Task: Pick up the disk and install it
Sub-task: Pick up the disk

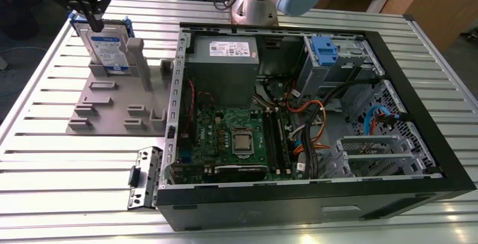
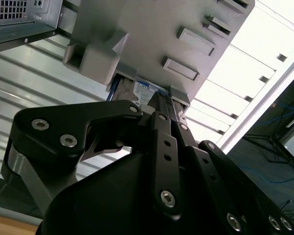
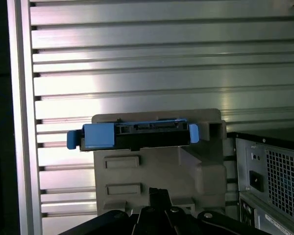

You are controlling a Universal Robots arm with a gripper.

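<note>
Presently disk (image 1: 105, 47) upright, long axis vertical.

Blue-framed silver disk (image 1: 107, 51), black tool (image 1: 95, 26), grey holder (image 1: 104, 107), ribbed silver table (image 1: 75, 171), green motherboard (image 1: 224, 135)

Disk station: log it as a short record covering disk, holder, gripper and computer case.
holder: grey plastic fixture on the slatted metal table, at the exterior view's left of the black computer case
disk: flat silver hard drive with a white-and-blue label and blue plastic frame, standing on edge in the holder
gripper: black, at the disk's top edge
case: side open, green motherboard visible
</note>
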